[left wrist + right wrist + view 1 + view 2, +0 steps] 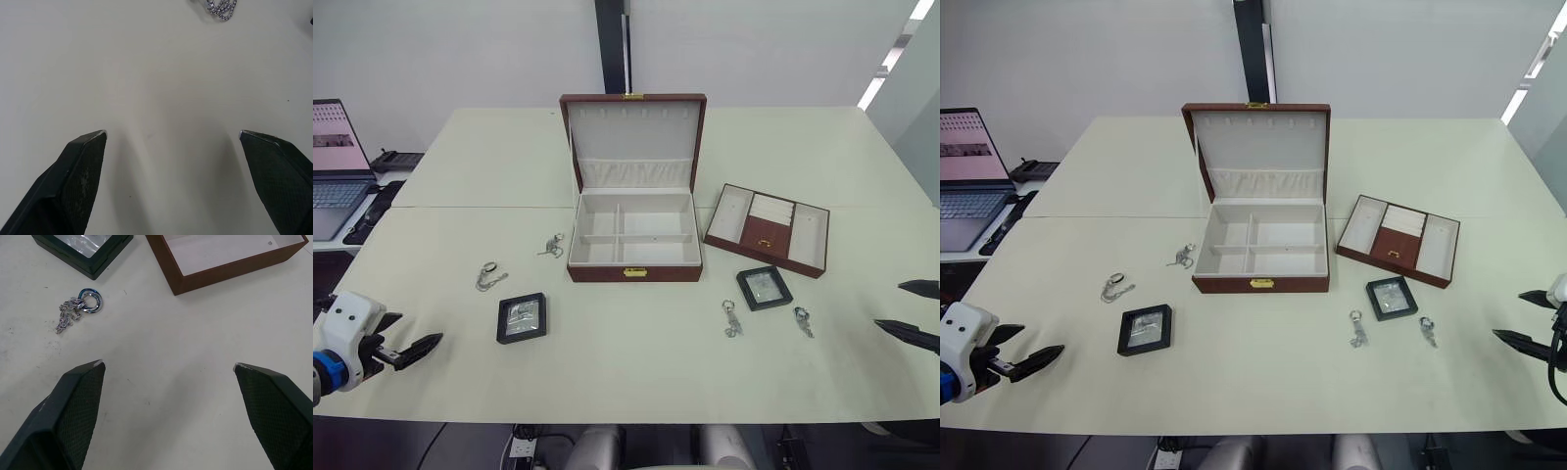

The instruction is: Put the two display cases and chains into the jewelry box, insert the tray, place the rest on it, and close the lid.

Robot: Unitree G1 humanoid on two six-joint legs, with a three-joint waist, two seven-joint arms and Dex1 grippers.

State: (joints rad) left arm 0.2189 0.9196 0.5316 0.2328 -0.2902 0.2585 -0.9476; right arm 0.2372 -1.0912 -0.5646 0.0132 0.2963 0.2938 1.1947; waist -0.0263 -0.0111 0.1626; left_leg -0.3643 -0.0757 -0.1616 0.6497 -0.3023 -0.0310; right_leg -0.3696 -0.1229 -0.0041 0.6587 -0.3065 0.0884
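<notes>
Your jewelry box (634, 245) lies mid-table with lid (633, 137) raised, tray (768, 230) toward the right edge, left gripper (406, 351) and right gripper (913, 311) both spread wide, empty, at the near corners.

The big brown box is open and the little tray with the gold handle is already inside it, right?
Not quite. The large reddish-brown wooden jewelry box is open, but the shallow reddish-brown tray with cream compartments lies on the table beside it, on the robot's right. The left eye view shows this.
</notes>
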